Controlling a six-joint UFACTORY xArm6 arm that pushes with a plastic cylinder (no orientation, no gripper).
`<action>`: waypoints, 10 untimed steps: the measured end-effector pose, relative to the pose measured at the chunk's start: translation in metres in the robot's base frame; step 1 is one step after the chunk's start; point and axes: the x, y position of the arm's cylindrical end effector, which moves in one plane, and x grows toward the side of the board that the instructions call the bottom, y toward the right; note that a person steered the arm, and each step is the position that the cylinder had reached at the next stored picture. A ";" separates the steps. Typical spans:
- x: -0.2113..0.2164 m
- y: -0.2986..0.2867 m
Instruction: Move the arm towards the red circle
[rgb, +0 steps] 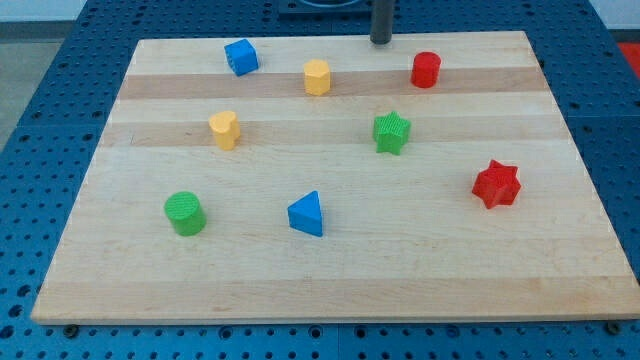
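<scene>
The red circle (426, 69), a short red cylinder, stands near the view's top right of the wooden board (330, 270). My tip (381, 41) rests at the board's top edge, a short way up and to the left of the red circle, not touching it. The rod rises out of the view's top.
A yellow hexagon block (317, 77) sits left of the red circle, a blue cube (241, 57) further left. A yellow heart (225, 130), green star (392, 133), red star (497, 184), green cylinder (185, 213) and blue triangle (308, 215) lie lower down.
</scene>
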 end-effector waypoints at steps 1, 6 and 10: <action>0.011 0.006; 0.063 0.013; 0.056 0.021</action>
